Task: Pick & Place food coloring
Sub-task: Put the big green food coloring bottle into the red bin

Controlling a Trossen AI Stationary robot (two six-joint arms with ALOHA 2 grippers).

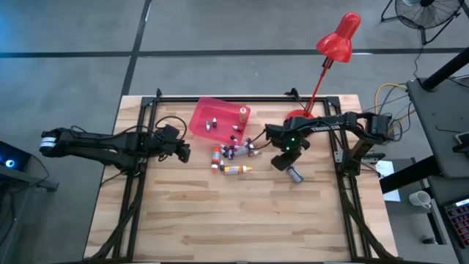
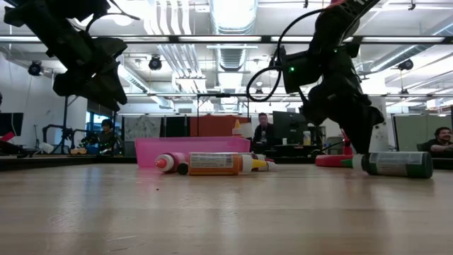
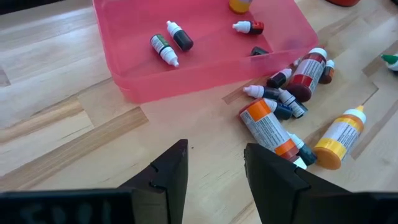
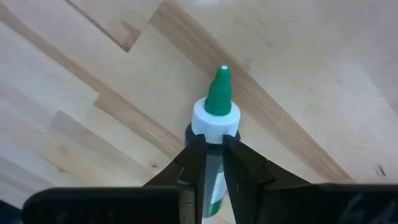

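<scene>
One gripper (image 4: 210,163) shut just over green-tipped bottle (image 4: 214,115)

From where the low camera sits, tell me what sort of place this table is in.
Probably an open-plan office or lab. Beyond the wooden table the low view shows exposed ceiling ducts, strip lights, and people seated at desks with monitors. A floor fan stands on the grey floor nearby.

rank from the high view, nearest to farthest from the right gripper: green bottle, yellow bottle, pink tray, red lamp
1. green bottle, lying at the right gripper
2. yellow bottle, left of it on the table
3. pink tray, farther left, toward the back
4. red lamp head, beyond the back edge
</scene>
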